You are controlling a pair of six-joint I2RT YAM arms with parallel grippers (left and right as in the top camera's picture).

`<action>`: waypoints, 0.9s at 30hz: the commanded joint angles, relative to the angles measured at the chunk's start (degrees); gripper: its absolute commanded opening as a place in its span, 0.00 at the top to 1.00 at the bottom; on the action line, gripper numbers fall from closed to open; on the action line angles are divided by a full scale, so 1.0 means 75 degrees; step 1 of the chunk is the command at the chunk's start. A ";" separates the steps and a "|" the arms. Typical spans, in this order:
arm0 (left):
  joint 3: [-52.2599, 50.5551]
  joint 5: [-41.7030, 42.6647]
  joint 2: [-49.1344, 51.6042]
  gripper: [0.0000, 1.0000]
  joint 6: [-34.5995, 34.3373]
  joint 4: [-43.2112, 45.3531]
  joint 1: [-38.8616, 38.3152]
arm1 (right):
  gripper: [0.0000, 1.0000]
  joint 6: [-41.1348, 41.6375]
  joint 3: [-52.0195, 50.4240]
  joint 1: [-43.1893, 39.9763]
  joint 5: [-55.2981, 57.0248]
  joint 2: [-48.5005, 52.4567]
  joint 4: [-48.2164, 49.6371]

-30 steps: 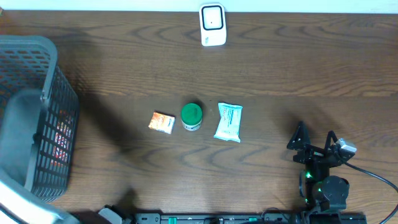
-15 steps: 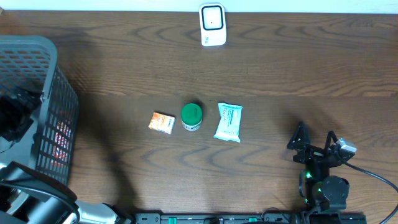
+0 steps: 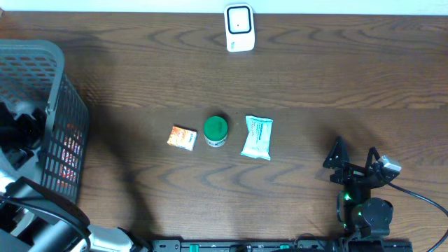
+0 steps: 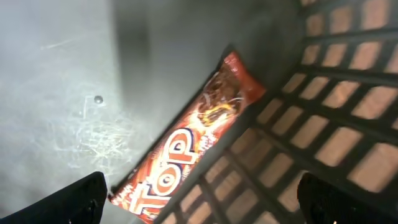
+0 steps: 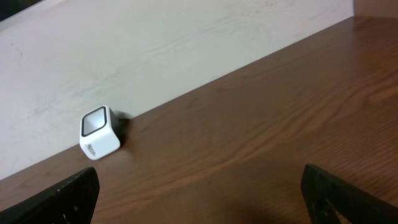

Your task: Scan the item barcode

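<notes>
step: left gripper [image 4: 202,202] reaches into basket [image 3: 64,84], frame left
item: red snack pack [image 4: 186,140] flat against mesh wall
jaws: both spread wide, empty; right gripper [image 3: 354,155] lower right
next: lower, straddle pack, close, carry to scanner [image 3: 239,28]

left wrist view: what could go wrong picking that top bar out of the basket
1. The snack bar lies close along the mesh wall; the open left gripper could jam a finger on the mesh instead of closing around it.
2. No barcode shows on this face, and the glossy wrapper may slip or twist when gripped.
3. The scanner stands at the far table edge; a weak grip might drop the bar.
</notes>
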 commanded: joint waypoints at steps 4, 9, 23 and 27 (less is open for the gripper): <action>-0.0568 -0.1116 0.0207 0.02 -0.0047 0.0414 -0.0058 | 0.01 -0.0023 -0.0009 0.0006 0.0050 -0.0009 -0.0017; -0.0595 -0.1483 0.0510 0.02 -0.0044 0.0437 -0.0082 | 0.01 -0.0023 -0.0009 0.0006 0.0050 -0.0009 -0.0017; -0.0595 -0.2804 0.1856 0.02 0.0035 0.0347 -0.1192 | 0.01 -0.0023 -0.0009 0.0006 0.0047 -0.0009 -0.0017; -0.0595 -0.3459 0.2200 0.02 -0.0128 0.0291 -0.1405 | 0.01 -0.0023 -0.0009 0.0006 0.0047 -0.0009 -0.0015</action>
